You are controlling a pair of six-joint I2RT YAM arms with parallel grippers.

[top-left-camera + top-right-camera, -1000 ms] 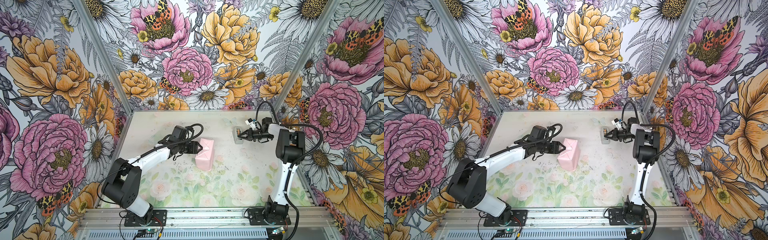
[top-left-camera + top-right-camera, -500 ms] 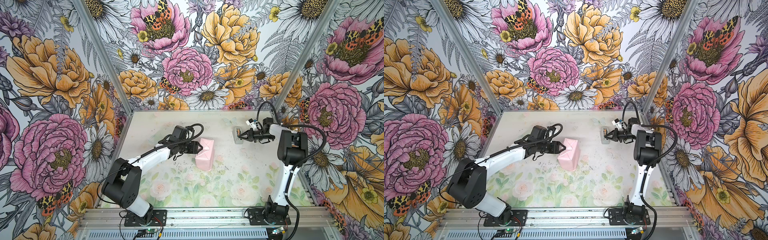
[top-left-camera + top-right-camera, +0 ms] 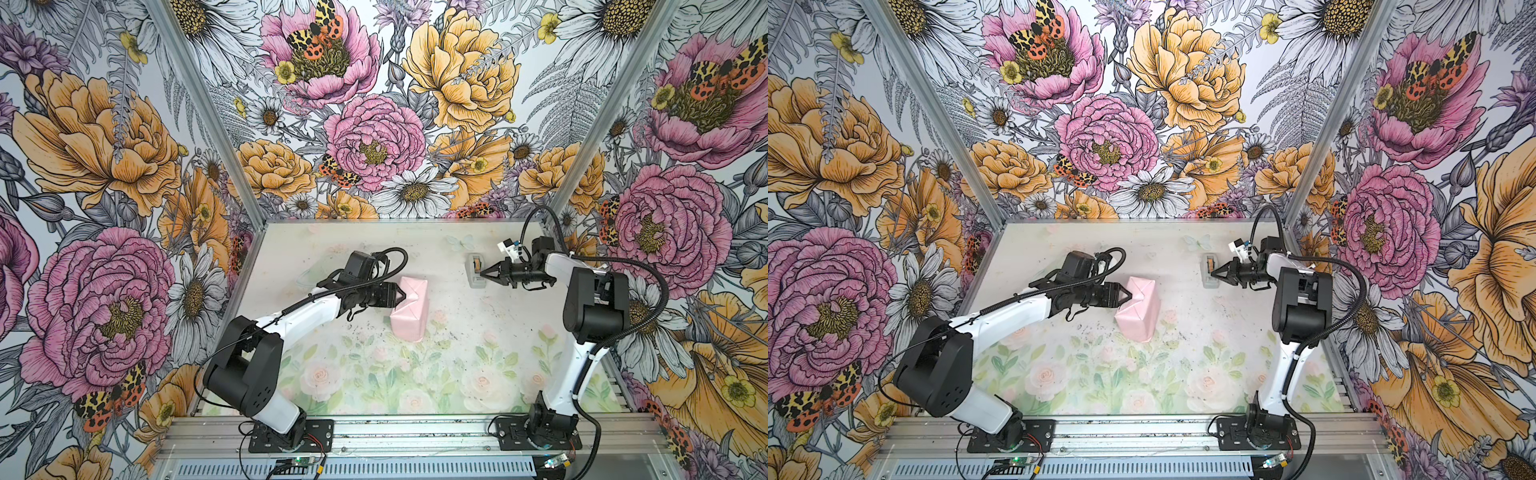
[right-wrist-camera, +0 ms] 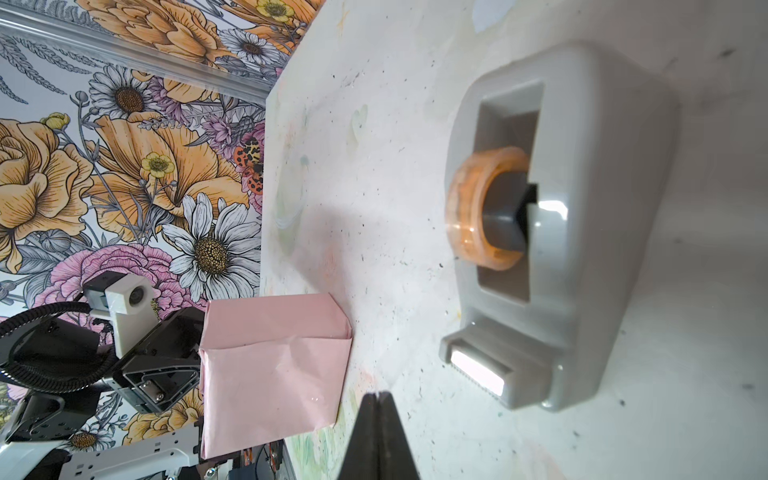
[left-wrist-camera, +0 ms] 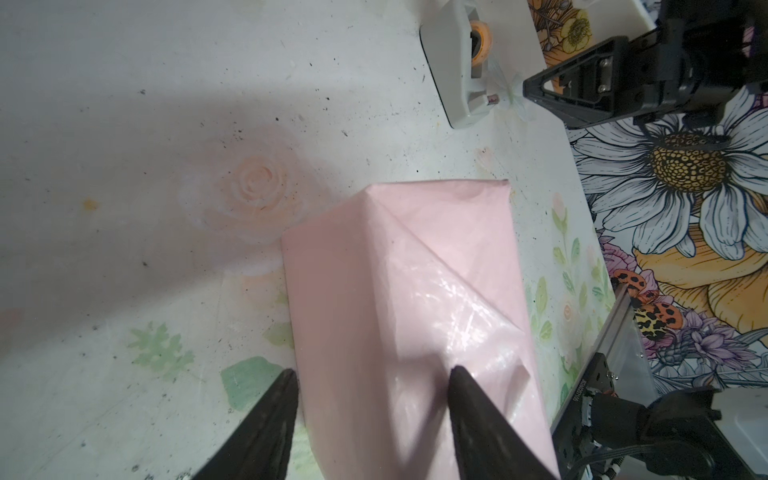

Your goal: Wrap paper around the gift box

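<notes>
Both top views, step: the paper (image 3: pixel 409 309) covers every face that shows, so I judge the folding done and the taping in hand.
Both top views, gift box: hidden inside the pale pink parcel, which stands near the middle of the table (image 3: pixel 374 249). No navy shows.
Both top views, left gripper (image 3: pixel 397 294): jaws partly apart, tips at the parcel's upper left edge, touching it or just short of it.
Both top views, right gripper (image 3: pixel 483 274): closed to a point, right at the tape dispenser (image 3: pixel 476 283) and well apart from the parcel.
Left wrist, tool: one of the fingers (image 5: pixel 270 415) lies just beside the parcel's edge and the other lies over its folded face. The jaws stand moderately wide. Whether they pinch any paper I cannot tell.
Left wrist, folds: diagonal creases run across a flat-lying flap of the paper (image 5: pixel 395 291). A glossy patch there may be tape, but I cannot tell.
Right wrist, tool: the right gripper (image 4: pixel 376 395) has its jaws fully together, with the tip near the serrated cutter (image 4: pixel 478 372). Whether a clear tape end is nipped between them I cannot tell.
Right wrist, container: the grey dispenser (image 4: pixel 602 249) holds one amber-tinted tape roll (image 4: pixel 469 216), seated on its hub in the slot.
Right wrist, wrapping as container: the parcel (image 4: pixel 274 374) shows closed seams and no gap onto the box.
Next move: it probably calls for drawing a strip off the cutter and carrying it to the flap while the left gripper steadies the parcel. The light dispenser may slide when pulled.
</notes>
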